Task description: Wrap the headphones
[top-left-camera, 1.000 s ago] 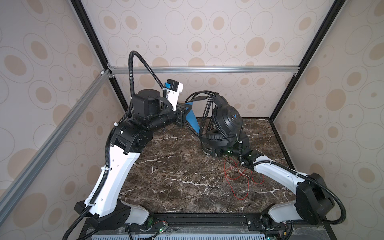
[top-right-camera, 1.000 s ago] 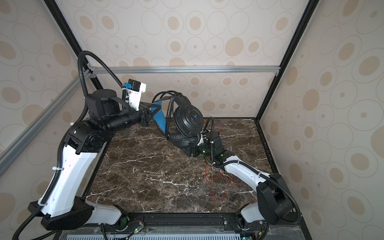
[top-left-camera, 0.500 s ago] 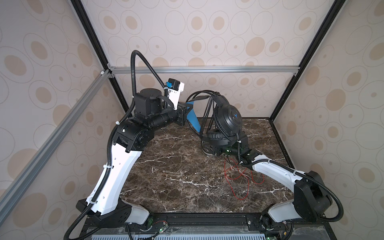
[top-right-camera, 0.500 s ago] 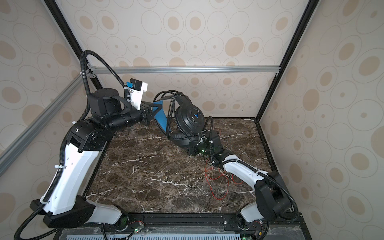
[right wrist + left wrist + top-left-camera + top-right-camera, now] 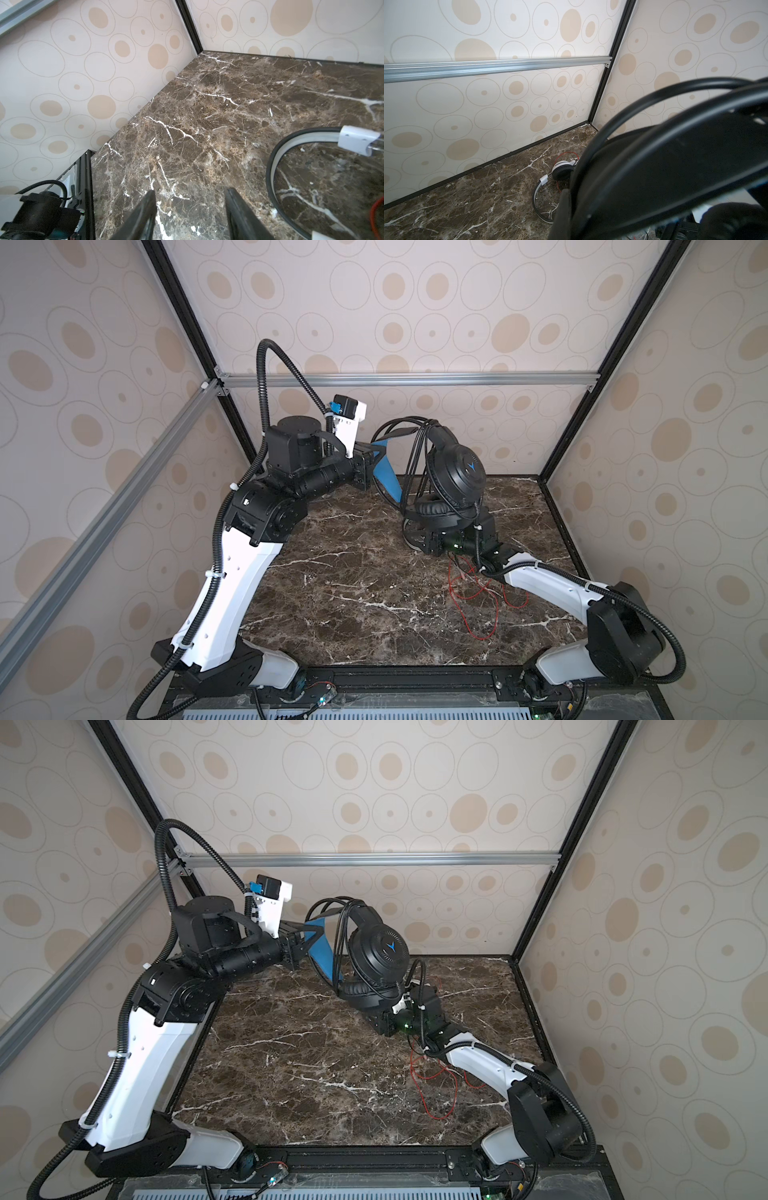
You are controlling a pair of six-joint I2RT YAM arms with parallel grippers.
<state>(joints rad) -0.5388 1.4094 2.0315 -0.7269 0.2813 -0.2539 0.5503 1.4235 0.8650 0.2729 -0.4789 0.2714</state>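
Right arm (image 5: 540, 580) crept leftward, stretched low beside raised black headphones (image 5: 457, 472).

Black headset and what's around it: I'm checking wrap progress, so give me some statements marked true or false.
1. The left claw grips the black headset by its blue headband. True.
2. The right claw is clamped on the red cord. False: its jaws stand open over bare table.
3. The white headset lies on the table. True.
4. The red cord is coiled around the white headset. False: it lies loose on the table.
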